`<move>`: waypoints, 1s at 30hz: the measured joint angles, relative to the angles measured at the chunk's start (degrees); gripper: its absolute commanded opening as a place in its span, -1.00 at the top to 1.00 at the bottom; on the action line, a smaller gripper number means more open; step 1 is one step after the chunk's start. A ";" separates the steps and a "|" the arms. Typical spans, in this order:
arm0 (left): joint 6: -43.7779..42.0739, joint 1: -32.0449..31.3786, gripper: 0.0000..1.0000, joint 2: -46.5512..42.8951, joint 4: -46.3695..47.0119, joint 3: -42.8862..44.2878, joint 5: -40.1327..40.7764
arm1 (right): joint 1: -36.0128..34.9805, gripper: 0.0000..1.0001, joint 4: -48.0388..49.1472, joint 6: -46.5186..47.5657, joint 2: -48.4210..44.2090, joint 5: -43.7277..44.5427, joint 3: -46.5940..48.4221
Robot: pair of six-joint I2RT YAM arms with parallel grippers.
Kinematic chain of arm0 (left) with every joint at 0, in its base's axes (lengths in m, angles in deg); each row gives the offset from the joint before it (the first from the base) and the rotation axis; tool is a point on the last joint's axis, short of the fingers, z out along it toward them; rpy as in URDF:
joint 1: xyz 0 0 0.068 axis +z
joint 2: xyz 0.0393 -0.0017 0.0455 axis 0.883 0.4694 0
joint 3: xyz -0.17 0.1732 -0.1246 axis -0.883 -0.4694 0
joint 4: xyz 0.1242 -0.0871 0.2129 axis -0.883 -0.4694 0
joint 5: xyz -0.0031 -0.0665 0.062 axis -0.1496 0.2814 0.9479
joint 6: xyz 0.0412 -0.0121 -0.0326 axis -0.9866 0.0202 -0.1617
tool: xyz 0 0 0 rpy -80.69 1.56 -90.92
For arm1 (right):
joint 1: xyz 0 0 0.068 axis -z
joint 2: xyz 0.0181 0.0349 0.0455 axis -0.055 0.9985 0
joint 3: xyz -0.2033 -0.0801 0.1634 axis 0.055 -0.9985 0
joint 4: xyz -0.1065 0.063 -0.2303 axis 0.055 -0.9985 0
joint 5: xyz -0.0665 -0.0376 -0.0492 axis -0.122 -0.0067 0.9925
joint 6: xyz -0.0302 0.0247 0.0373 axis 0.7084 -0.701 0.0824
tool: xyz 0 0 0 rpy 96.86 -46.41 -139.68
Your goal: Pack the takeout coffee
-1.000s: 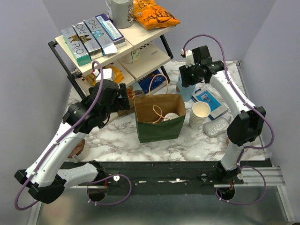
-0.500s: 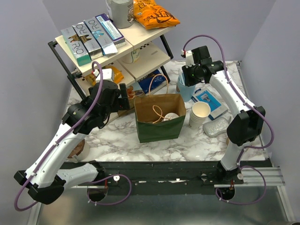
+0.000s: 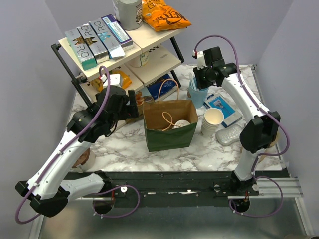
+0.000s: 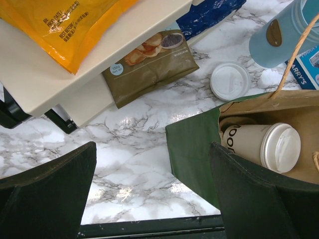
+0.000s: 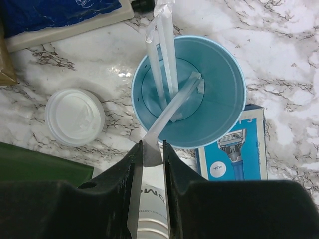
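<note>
The takeout coffee (image 4: 261, 147) lay on its side inside the paper bag (image 4: 192, 149), on the marble table (image 4: 129, 124). The left gripper (image 4: 149, 199) hung just beside the bag's left wall, jaws wide apart and holding nothing, its arm angled forward from the near edge. At the table's far side, the right gripper (image 5: 152, 154) pointed down, closing on a white stick (image 5: 174, 107) leaning out of the light blue cup (image 5: 219, 84)

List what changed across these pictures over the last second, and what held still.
The right claw narrowed around a white paper-wrapped stick leaning in the light blue cup. It also shifted a little toward the far side, uncovering more of that cup in the top view. Unchanged: the left claw hangs open beside the green paper bag, with the lidded cream paper coffee cup lying inside.
</note>
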 measured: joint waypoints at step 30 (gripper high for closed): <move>-0.92 0.00 -0.98 -0.39 1.33 -0.28 -3.28 | 0.00 0.99 1.46 0.28 -7.10 2.43 0.33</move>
